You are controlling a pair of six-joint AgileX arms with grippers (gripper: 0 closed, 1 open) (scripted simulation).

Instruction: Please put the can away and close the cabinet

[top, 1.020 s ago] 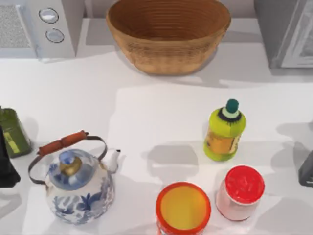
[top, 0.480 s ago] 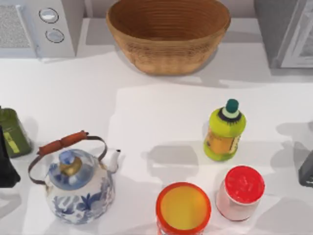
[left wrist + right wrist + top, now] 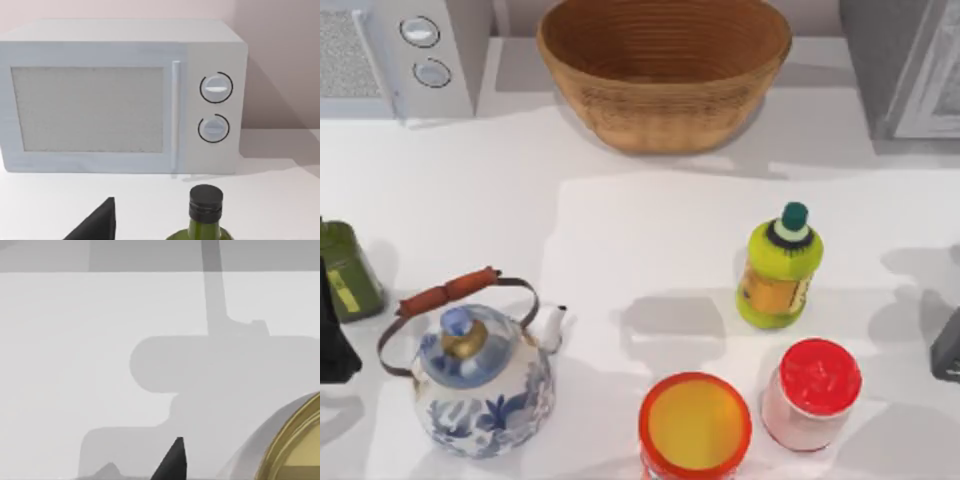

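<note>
The can (image 3: 695,425), orange-rimmed with a yellow top, stands upright at the table's front centre. The grey cabinet (image 3: 905,70) is at the back right, its door panel angled outward. My left gripper (image 3: 332,335) is a dark shape at the left edge beside a green bottle (image 3: 345,268). Just inside the right edge, my right gripper (image 3: 948,348) sits to the right of a red-lidded jar (image 3: 810,392). One dark fingertip (image 3: 172,460) appears in the right wrist view, near a gold-rimmed round object (image 3: 300,440) that I cannot identify.
A wicker basket (image 3: 665,70) stands at the back centre and a microwave (image 3: 405,55) at the back left. A blue-and-white kettle (image 3: 480,375) is front left. A yellow-green bottle (image 3: 780,268) stands right of centre, behind the jar.
The right gripper and its shadows at the right edge have shifted slightly. Nothing on the table has moved.
</note>
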